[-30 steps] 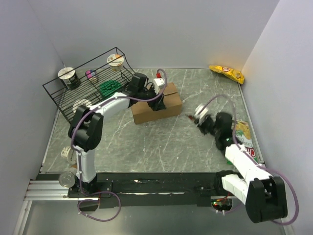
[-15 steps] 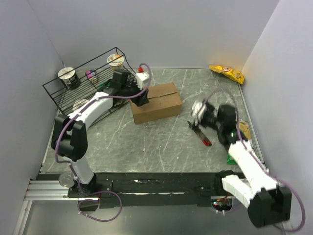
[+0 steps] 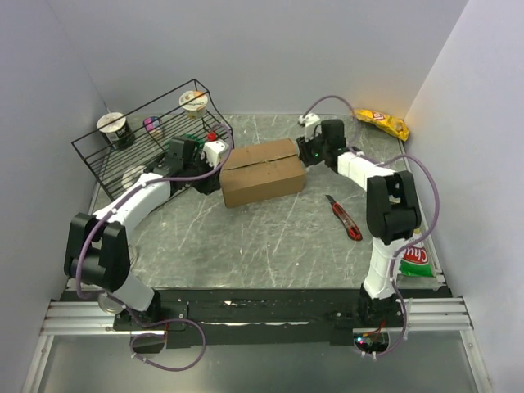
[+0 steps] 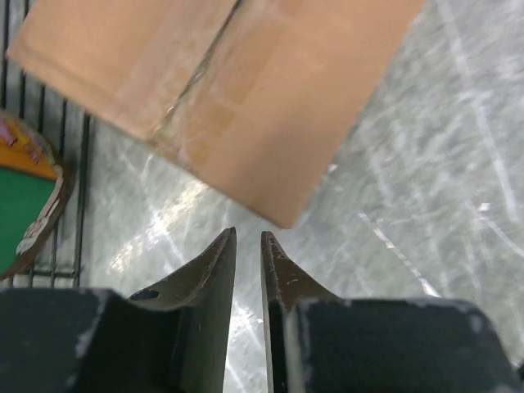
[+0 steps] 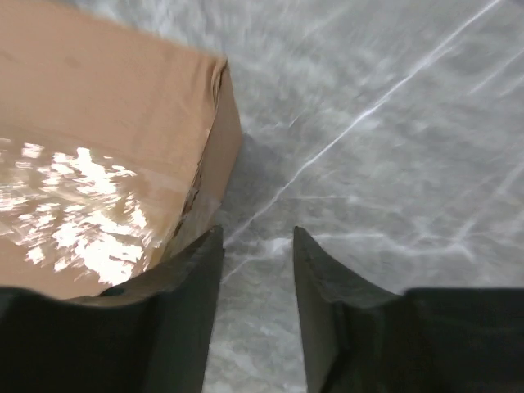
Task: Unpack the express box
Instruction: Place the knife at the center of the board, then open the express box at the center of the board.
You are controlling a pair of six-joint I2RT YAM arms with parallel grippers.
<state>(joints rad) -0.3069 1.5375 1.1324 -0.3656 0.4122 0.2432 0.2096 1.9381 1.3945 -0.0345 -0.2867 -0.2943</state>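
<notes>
Left tool [image 4: 248, 237], right tool [image 5: 255, 233] bracket express box [image 3: 262, 173] (lengthwise left-right).

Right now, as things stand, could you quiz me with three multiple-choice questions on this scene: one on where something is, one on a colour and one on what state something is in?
1. Where is the red knife relative to the express box?
A. on top of it
B. on the table, to its right
C. propped against its left end

2. What colour is the bag in the far right corner?
A. blue
B. white
C. yellow

3. The box's top flaps are:
A. folded shut
B. standing open
C. torn off

Answers: 1 B, the knife lies flat on bare tabletop, apart from the box. 2 C, the bag is plainly yellow. 3 A, the top is flat with its centre seam closed, as the top view and the left wrist view show.
</notes>
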